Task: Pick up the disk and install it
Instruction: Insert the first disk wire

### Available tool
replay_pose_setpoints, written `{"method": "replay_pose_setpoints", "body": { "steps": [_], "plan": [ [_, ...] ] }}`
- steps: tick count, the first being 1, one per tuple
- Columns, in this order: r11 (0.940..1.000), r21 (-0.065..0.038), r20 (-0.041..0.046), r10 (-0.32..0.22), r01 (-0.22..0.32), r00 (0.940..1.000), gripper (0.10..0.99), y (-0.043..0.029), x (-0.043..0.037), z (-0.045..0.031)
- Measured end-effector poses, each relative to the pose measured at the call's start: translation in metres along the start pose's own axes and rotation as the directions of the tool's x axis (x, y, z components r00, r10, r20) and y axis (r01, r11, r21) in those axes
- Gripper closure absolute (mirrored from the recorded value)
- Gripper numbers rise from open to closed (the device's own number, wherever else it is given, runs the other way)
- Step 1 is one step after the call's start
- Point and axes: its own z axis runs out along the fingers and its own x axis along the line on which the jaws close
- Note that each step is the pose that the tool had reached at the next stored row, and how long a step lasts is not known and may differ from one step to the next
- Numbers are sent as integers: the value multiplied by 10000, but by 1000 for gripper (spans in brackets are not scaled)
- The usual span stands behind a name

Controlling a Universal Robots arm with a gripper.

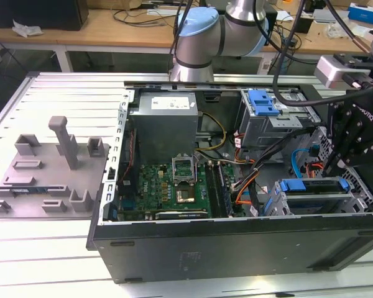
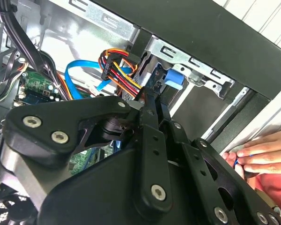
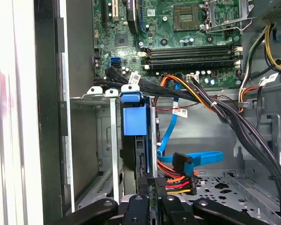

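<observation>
My black gripper (image 2: 153, 101), grip I cannot tell, is at the silver hard drive with blue plastic bracket (image 1: 313, 185), slotted at 4 o'clock in the open black computer case (image 1: 236, 245), exterior view. Likely heavy, rigid, shock-sensitive; I'd hold the bracket sides.

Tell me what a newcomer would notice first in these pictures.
The open computer case, green motherboard bared, dominates the exterior view. At that view's right, the end effector hangs close to the blue-bracketed disk. A hand lies beside the case in the second wrist view.
</observation>
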Motion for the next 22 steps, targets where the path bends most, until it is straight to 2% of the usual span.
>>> {"method": "replay_pose_setpoints", "body": {
  "steps": [4,14,22],
  "plan": [
    [10000,15,-11,46,-46,10000,922,5,0,4],
    [9988,-26,-21,480,-481,9988,922,-2,-1,4],
    [9986,-29,-40,531,-531,9986,922,-2,-1,4]
  ]
}}
